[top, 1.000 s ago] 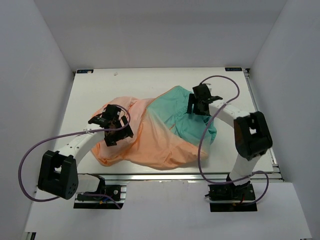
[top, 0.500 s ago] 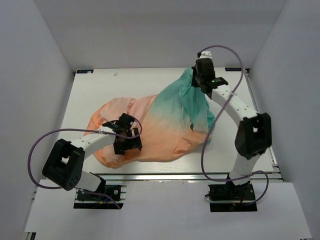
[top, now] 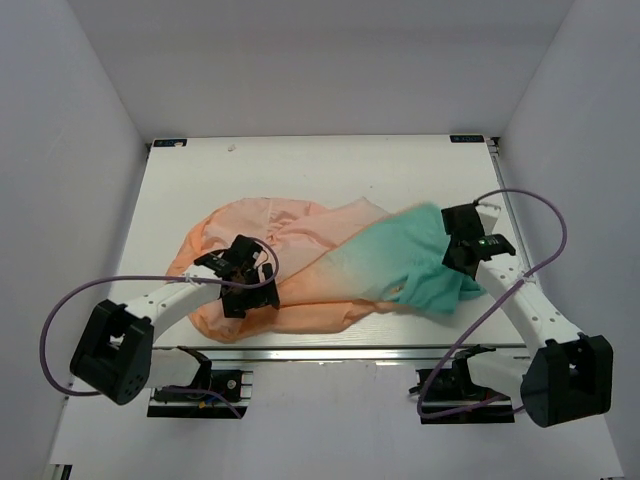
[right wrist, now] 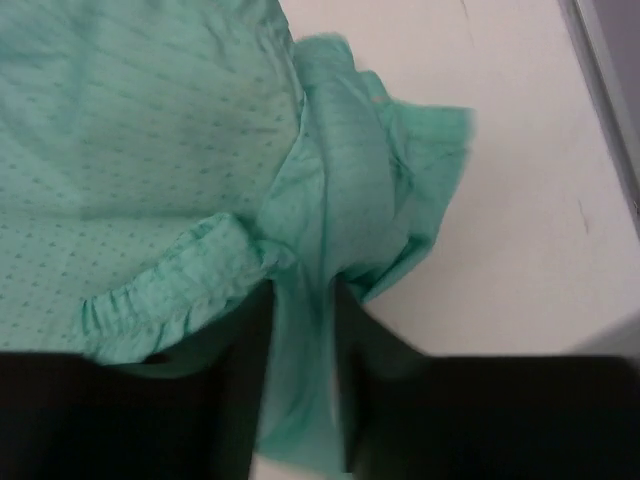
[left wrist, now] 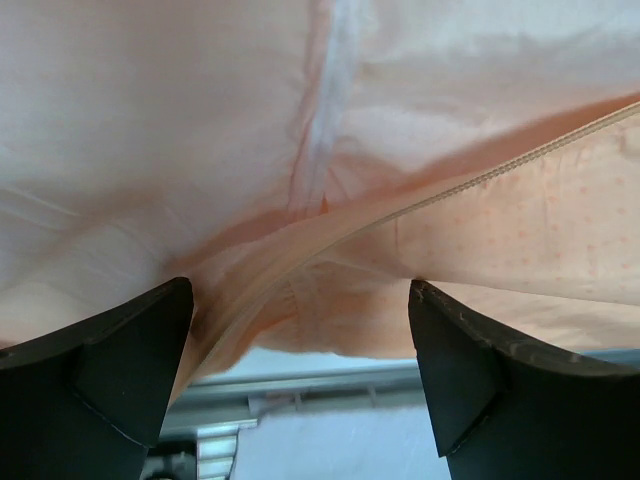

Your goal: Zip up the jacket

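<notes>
Nearest the front edge of the worktop [top: 330, 165], toward its left, the left claw [top: 248, 295] stands wide open with nothing held. It sits low over the peach-orange end of the jacket [top: 320, 265]. The left wrist view shows its two dark fingers [left wrist: 110, 370] spread far apart, with orange cloth filling the space beyond them. The orange zipper [left wrist: 470, 180] runs slantwise across that cloth, from between the fingers up toward the right. Just below the fabric a strip of the worktop's front rail shows.

The jacket lies crumpled across the middle of the worktop. Its peach-orange part is toward the left and fades into teal-green toward the right. The front is not zipped up.

Toward the right edge of the worktop, a little farther back, the right claw [top: 455, 258] is closed on the teal end of the jacket. In the right wrist view a narrow fold of teal cloth fills the gap between its dark fingers [right wrist: 235, 400]. A gathered elastic edge [right wrist: 160, 290] bunches just to the left of that fold. Bare worktop shows to its right. From above, the teal cloth looks blurred beside this claw.

The back of the worktop lies beyond the jacket.
</notes>
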